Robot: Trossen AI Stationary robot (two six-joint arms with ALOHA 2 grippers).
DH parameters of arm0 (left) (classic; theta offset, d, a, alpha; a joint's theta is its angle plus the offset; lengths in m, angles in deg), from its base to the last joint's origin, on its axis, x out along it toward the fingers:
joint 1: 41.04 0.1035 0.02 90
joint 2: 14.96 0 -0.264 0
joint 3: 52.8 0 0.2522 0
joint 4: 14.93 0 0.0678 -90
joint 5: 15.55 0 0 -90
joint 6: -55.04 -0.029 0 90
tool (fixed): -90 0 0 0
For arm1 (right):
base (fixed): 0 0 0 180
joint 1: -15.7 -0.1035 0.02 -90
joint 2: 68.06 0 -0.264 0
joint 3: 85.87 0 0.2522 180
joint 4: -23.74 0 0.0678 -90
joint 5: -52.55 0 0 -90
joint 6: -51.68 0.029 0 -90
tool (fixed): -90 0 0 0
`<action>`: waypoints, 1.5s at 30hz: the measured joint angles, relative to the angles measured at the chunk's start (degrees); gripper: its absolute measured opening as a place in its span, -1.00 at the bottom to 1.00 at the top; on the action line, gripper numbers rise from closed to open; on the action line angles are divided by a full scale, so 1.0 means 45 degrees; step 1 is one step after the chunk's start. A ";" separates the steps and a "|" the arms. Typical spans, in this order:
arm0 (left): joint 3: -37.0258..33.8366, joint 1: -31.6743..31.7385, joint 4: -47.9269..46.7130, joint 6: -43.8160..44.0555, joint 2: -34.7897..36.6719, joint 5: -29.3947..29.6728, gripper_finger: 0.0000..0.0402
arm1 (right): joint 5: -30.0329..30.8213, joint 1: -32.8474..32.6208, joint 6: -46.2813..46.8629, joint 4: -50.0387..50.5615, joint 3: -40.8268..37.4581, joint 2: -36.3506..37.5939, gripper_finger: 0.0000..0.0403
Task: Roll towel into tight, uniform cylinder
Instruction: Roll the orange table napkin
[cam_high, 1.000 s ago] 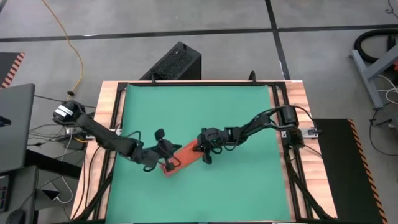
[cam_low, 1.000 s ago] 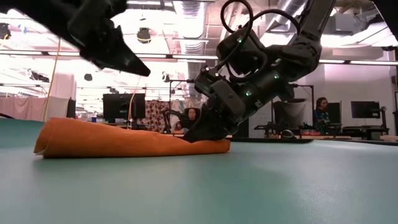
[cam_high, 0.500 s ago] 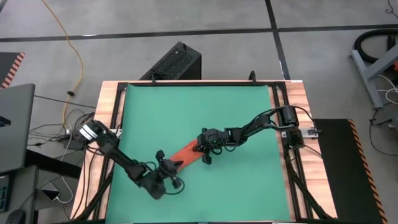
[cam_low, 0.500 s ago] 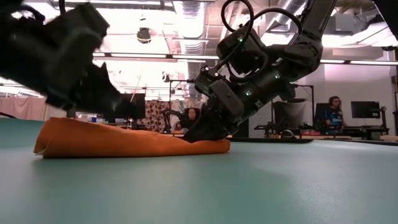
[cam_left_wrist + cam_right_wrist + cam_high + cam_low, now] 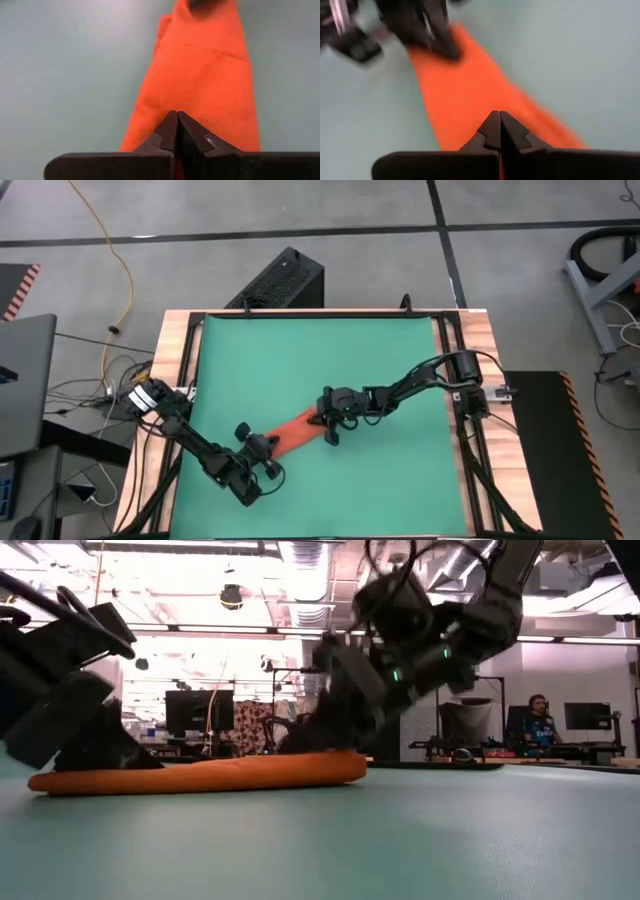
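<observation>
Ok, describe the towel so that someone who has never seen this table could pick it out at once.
Start from the green mat covering the table. Near its front middle, the towel lies as a long narrow orange-red strip running diagonally between the shut left gripper and the shut right gripper. It is the only bright, soft thing there; everything around it is dark arm.
</observation>
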 joint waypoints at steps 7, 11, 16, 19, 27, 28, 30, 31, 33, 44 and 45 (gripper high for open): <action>-0.0119 0.0074 -0.2821 -0.0295 0.0053 -0.0723 -1.00 | 0.0778 0.0007 -0.1101 -0.0183 0.0034 0.1644 -0.93; -0.0127 0.0287 -0.3695 -0.1507 0.0070 -0.0785 -1.00 | 0.0727 -0.0196 -0.1689 -0.0357 0.0040 0.1719 -0.93; -0.0457 0.0773 -0.2815 -0.3866 0.0167 -0.1229 -1.00 | 0.0731 -0.0382 -0.1680 -0.0724 0.0034 0.0831 -0.93; -0.0915 0.1149 -0.1577 -0.4975 0.0303 -0.1455 -1.00 | 0.0743 -0.0372 -0.1603 -0.1212 0.0036 0.0362 -0.93; -0.1382 0.2480 0.2037 -1.0056 0.0842 -0.3077 -1.00 | 0.0791 -0.0226 -0.1226 -0.0665 0.0044 0.0157 -0.93; -0.1373 0.2738 0.2216 -1.0656 0.0899 -0.3382 -1.00 | 0.0881 -0.0259 -0.1217 -0.0593 0.0044 0.0153 -0.93; -0.1370 0.3262 0.2360 -1.2044 0.1047 -0.3961 -1.00 | 0.1537 -0.0350 -0.1135 -0.0512 0.0039 0.0155 -0.93; -0.1370 0.3559 0.2417 -1.2716 0.1163 -0.4282 -1.00 | 0.1940 -0.0416 -0.1120 -0.0462 0.0044 0.0170 -0.93; -0.1370 0.4286 0.2607 -1.4091 0.1406 -0.5125 -1.00 | 0.2665 -0.0532 -0.1118 -0.0381 0.0044 0.0196 -0.93; -0.1419 0.7586 0.3665 -1.7638 0.2715 -0.7978 -1.00 | 0.5177 -0.1102 -0.0560 0.0129 -0.0045 0.0488 -0.94; -0.1419 0.7646 0.3627 -1.7620 0.2950 -0.7934 -1.00 | 0.5177 -0.1194 -0.0554 0.0048 -0.0097 0.0661 -0.94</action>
